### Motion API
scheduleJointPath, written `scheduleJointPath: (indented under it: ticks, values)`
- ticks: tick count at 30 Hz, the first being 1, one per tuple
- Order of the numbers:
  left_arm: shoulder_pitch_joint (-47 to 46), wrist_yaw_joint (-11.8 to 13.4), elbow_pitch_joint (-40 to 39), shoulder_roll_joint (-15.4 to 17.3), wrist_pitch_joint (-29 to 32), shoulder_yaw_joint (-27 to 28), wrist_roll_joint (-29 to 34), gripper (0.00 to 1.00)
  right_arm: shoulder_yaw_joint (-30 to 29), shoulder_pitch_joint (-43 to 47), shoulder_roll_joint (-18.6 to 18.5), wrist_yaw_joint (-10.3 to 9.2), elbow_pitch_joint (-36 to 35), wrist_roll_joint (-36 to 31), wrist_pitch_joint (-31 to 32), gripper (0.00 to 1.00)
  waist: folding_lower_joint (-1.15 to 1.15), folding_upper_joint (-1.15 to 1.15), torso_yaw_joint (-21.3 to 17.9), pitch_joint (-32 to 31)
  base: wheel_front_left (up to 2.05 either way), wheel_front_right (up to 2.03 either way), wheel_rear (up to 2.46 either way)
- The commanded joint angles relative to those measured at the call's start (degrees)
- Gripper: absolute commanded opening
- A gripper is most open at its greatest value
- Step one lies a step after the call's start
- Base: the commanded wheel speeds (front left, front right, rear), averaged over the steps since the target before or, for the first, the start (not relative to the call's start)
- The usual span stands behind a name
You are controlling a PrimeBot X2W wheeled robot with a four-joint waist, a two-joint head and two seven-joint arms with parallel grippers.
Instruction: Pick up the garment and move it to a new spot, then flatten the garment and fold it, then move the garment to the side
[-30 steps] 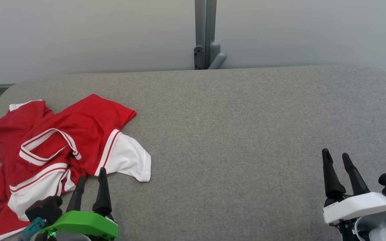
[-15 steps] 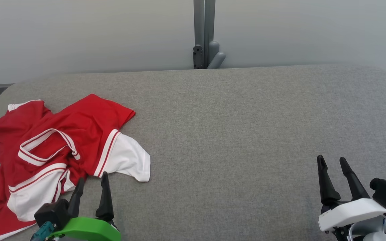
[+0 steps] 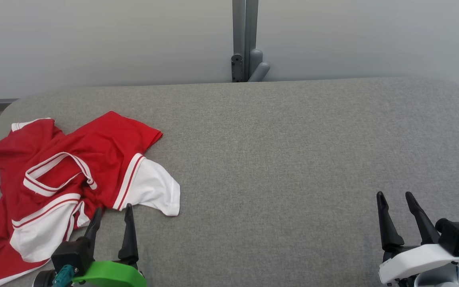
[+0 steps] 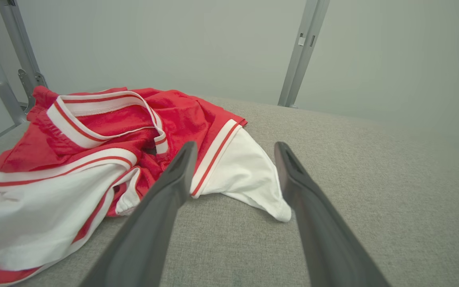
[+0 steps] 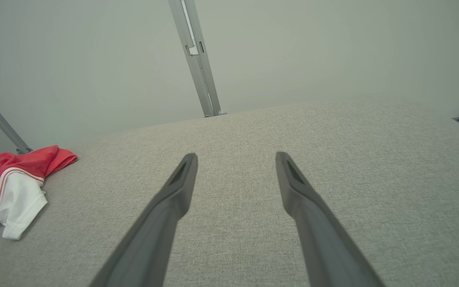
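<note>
A crumpled red and white garment [image 3: 70, 175] lies at the left end of the grey padded table [image 3: 277, 159]. Its white sleeve points toward the table's middle. In the left wrist view the garment [image 4: 94, 143] lies just ahead of the fingers. My left gripper [image 3: 113, 213] is open at the garment's near edge, its fingertips close to the cloth, nothing between them. My right gripper [image 3: 395, 198] stands open over bare table at the near right, far from the garment. In the right wrist view the garment [image 5: 10, 183] shows at the far left.
A grey metal post [image 3: 245, 40] with a bracket rises behind the table's far edge against a pale wall. The table's corners are rounded, and its left edge runs close to the garment. Bare grey surface stretches across the middle and right.
Both grippers have drawn back toward the near edge, lower in the head view. The garment has not moved. Both stay open.
</note>
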Motion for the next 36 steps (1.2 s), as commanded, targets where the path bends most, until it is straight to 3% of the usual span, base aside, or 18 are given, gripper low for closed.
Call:
scheduleJointPath:
  ticks: [1, 18, 36]
  values:
    - [0.52, -0.11, -0.58, -0.16, -0.5, 0.22, 1.99, 1.0, -0.28, 0.32, -0.37, 0.03, -0.27, -1.54, -0.66, 1.0, 0.0, 0.0, 0.01, 0.01, 0.0, 0.0, 0.0]
    - [0.97, -0.75, 0.02, -0.44, -2.42, 0.06, 9.71, 1.0, -1.94, 1.13, -0.52, 0.03, -0.52, -7.71, -2.55, 1.0, 0.0, 0.0, 0.12, 0.08, 0.0, 0.0, 0.0]
    - [0.83, -3.59, 3.41, -1.04, -3.55, 1.1, 8.15, 1.0, -2.88, 1.39, -0.54, 0.03, -0.59, -7.94, -3.71, 1.0, 0.0, 0.0, 0.74, -0.03, 0.0, 0.0, 0.0]
